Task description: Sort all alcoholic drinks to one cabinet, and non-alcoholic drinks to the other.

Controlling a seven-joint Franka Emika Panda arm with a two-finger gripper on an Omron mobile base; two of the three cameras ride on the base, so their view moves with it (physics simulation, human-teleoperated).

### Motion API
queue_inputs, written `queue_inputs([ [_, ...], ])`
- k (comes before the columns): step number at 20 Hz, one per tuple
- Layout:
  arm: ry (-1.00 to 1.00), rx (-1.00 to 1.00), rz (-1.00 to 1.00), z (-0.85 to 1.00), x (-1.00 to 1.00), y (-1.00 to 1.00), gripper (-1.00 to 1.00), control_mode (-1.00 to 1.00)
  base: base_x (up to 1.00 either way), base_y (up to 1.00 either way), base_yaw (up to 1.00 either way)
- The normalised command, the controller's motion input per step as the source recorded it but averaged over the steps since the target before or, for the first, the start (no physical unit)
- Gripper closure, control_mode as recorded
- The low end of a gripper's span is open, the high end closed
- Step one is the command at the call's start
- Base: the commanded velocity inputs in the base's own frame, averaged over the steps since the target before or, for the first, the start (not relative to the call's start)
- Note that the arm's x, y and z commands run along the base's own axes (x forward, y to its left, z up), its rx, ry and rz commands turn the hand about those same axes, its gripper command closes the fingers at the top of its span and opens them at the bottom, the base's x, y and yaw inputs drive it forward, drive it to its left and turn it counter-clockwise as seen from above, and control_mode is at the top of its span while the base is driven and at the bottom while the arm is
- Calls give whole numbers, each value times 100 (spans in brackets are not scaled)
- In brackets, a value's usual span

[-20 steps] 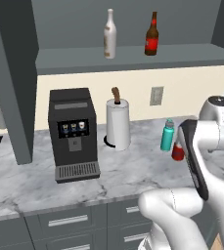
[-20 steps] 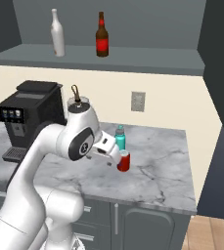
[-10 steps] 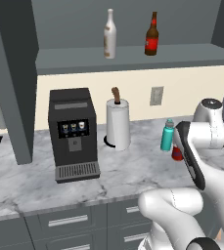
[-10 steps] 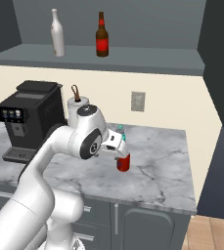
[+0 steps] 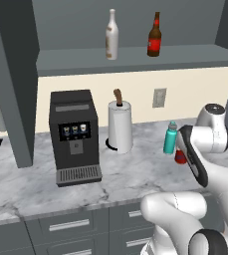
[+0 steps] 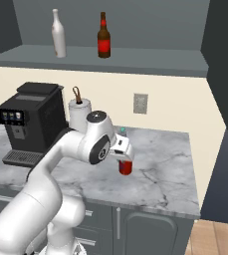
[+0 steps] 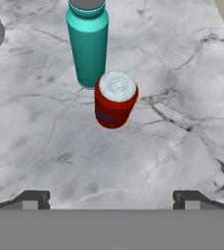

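gripper (image 7: 111,197) spread wide, empty, hanging above the marble counter (image 7: 182,73) over the red soda can (image 7: 115,99). can upright, silver top showing, just beside the teal bottle (image 7: 88,44) with grey cap, the bottle on its far side. both near the counter's right end, right of the paper-towel roll (image 5: 120,127) and the black coffee machine (image 5: 74,137). up on the open cabinet shelf (image 5: 135,59): 2 long-necked bottles standing apart, cream-white bottle (image 5: 111,36) on the left, dark brown bottle (image 5: 155,36) with red label on the right.
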Motion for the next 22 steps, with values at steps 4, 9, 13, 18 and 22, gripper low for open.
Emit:
queue_inputs([
  [4,-3,0,0,-22,12,0,-100,-100,0,0,0],
  [9,-5,0,0,-7,3,-2,-100,-100,0,0,0],
  [13,-3,0,0,-12,7,-5,-100,-100,0,0,0],
  [18,-7,0,0,-15,6,0,-100,-100,0,0,0],
  [22,-3,0,0,-7,24,0,-100,-100,0,0,0],
])
